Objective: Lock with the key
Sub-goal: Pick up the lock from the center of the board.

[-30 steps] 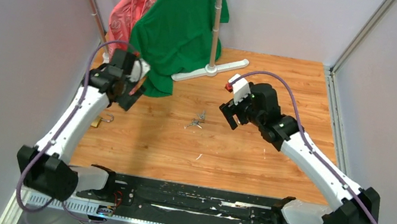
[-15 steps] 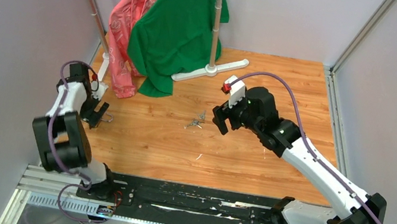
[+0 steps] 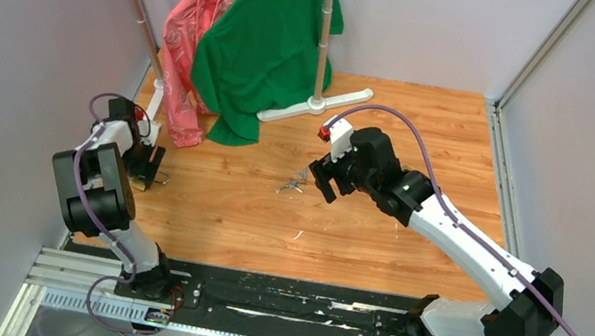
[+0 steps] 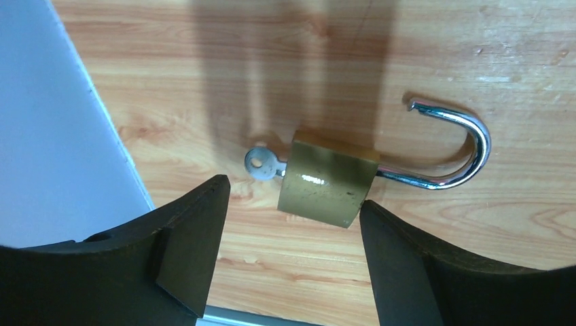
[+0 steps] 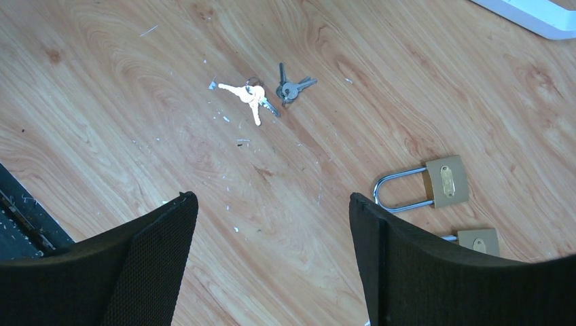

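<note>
The key cluster (image 5: 253,96) is a few thin silvery keys lying on the wooden table, with a second small bunch (image 5: 289,87) beside it. In the top view the keys (image 3: 291,184) lie just left of my right gripper (image 3: 322,178). My right gripper (image 5: 272,261) is open and empty above bare wood. Two brass padlocks (image 5: 446,182) (image 5: 479,241) lie to its right. My left gripper (image 4: 292,261) is open, low over a third brass padlock (image 4: 329,187) with an open shackle and a single key (image 4: 261,163) in its base. That gripper (image 3: 145,167) is at the table's left edge.
A white stand base (image 3: 315,103) with a pole stands at the back, hung with a green shirt (image 3: 265,37) and a pink garment (image 3: 191,34). The grey side wall (image 4: 61,136) runs close beside the left padlock. Metal frame rails line the table's sides.
My left arm has swung from over the table back to the left edge and come down over the padlock there. My right gripper has moved left, closer to the keys.
</note>
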Available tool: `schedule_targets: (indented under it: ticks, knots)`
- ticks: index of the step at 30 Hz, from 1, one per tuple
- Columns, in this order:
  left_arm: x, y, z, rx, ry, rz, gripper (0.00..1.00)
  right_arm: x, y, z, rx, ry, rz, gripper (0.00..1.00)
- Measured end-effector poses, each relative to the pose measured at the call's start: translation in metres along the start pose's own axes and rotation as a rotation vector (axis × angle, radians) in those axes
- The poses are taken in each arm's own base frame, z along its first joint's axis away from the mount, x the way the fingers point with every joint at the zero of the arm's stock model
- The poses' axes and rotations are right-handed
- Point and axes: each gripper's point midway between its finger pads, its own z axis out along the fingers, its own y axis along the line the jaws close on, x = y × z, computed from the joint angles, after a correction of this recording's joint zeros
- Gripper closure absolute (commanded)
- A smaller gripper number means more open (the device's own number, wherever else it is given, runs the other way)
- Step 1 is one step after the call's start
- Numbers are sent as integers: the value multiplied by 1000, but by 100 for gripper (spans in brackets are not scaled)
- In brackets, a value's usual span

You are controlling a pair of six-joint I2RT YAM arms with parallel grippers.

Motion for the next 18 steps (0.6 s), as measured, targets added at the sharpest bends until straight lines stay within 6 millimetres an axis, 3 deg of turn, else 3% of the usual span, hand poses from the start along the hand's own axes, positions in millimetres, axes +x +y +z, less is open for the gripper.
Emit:
schedule_targets:
  ticks: [5,7,9,14,18]
  knots:
    - [1,7,-15,-77,-53,-46,24,2,0,3,-2,11,-8,16]
    - [1,9,-26,-99,-90,-56,36,3,0,4,-3,15,-12,16]
    - [-2,10,-34,-110,-119,-61,39,4,1,5,-5,19,-17,16]
    - [4,5,-21,-86,-72,-67,33,6,3,5,-12,25,-32,16]
    - [11,0,-9,-60,-26,-67,35,6,4,4,-14,27,-38,16]
